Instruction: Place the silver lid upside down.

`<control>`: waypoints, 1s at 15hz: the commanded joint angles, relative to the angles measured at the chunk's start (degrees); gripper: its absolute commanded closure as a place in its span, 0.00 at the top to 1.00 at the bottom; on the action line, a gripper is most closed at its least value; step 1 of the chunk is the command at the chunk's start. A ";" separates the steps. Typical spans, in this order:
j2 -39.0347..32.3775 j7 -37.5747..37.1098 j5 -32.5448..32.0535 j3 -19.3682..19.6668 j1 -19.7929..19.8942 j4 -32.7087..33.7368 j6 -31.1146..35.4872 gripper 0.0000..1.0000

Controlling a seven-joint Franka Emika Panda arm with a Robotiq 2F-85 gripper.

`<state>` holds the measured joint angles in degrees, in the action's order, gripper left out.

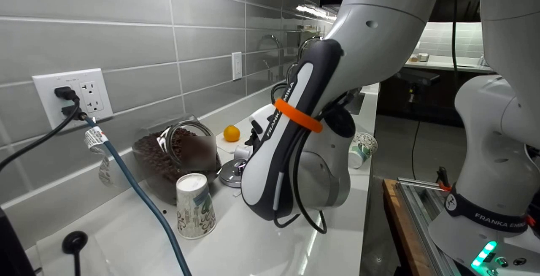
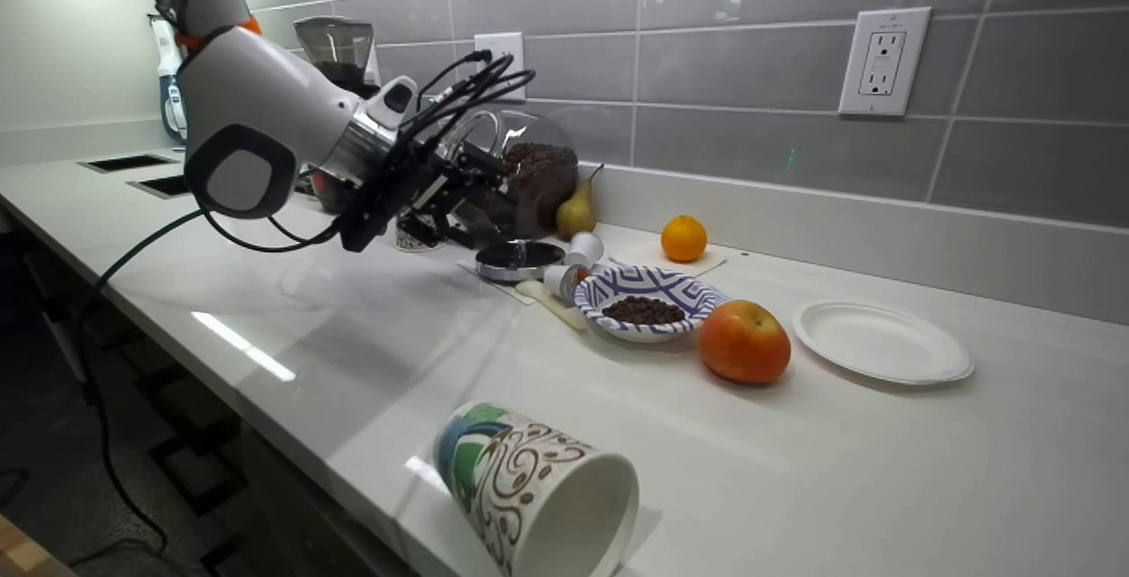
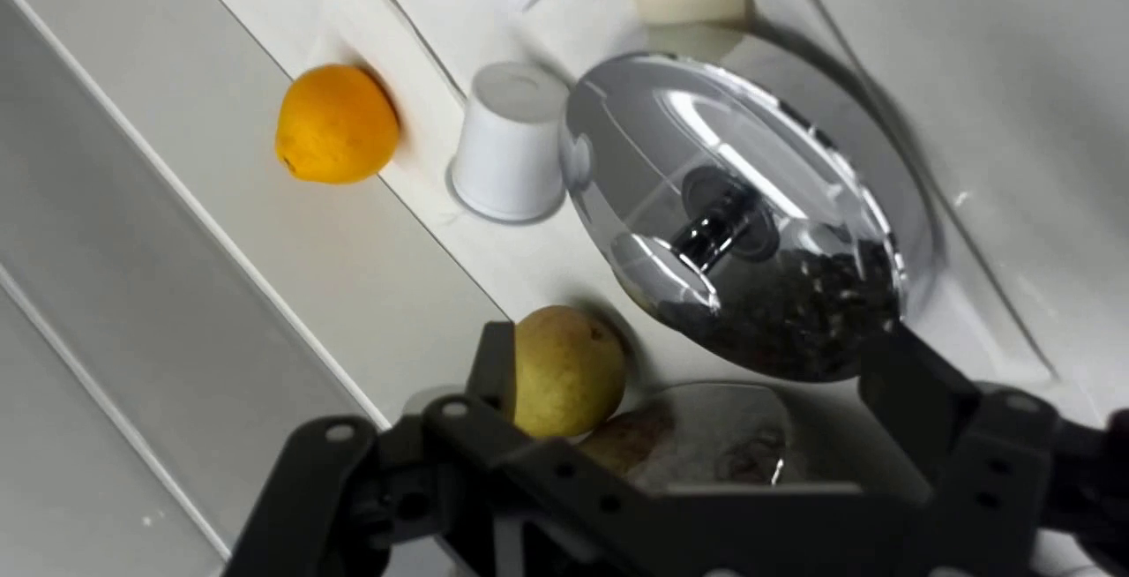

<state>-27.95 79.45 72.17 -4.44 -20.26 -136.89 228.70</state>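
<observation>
Biggest thing I'm looking at is the grey tiled wall (image 2: 750, 74), then the long glossy white countertop (image 2: 882, 489) running along it. A bulky white-and-grey robot arm (image 1: 371, 44) leans over the counter. There's a fat clear jar (image 2: 542, 129) of dark brown beans (image 2: 534, 173) by the wall, and the black two-finger gripper (image 3: 697, 374) hangs near it, fingers (image 3: 492, 365) spread wide. Further along sits a flat round white plate (image 2: 882, 343), then a white bowl (image 2: 648, 277) with a blue-purple zigzag pattern and a heap of brown bits (image 2: 644, 310) in it. Two white paper cups (image 1: 196, 215) with brown swirls: one's upside down near the jar, the other cup (image 2: 520, 484) lies on its side close to the counter's edge. Now the small round shiny silver metal lid (image 3: 767, 251): it's lying on the counter near the jar, dark knob (image 3: 713, 228) facing up. In the wrist view one fingertip (image 3: 917, 387) overlaps its edge, can't tell if they touch. Smaller stuff: a round red-orange apple (image 2: 745, 343) just beside the bowl, a plump yellow-green pear (image 3: 564, 374) by the jar, a round orange (image 3: 335, 123) near the wall, and a couple of tiny white cups (image 3: 510, 149), one right beside the lid.
</observation>
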 commanded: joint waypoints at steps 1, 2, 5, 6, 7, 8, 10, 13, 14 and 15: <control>10.06 8.74 15.28 -3.43 0.66 -1.55 -3.47 1.00; 12.28 11.18 19.67 -4.76 1.16 -1.30 -3.46 1.00; 19.80 17.51 32.83 -9.55 4.17 -1.07 -5.22 1.00; 21.99 20.16 37.25 -11.57 6.19 -1.05 -6.68 1.00; 24.61 23.21 41.59 -12.92 7.53 -1.17 -8.46 1.00; 27.00 25.97 45.94 -13.92 8.79 -0.99 -10.18 1.00; 32.00 32.37 54.58 -14.24 10.46 -1.18 -14.38 1.00; 30.51 31.66 55.97 -12.90 9.29 -0.16 -13.87 1.00; 32.51 34.17 58.98 -12.23 9.61 -0.21 -15.35 1.00; 33.94 35.50 60.36 -11.73 9.81 -0.29 -16.12 1.00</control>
<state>6.02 114.97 132.55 -16.16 -10.44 -137.18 212.57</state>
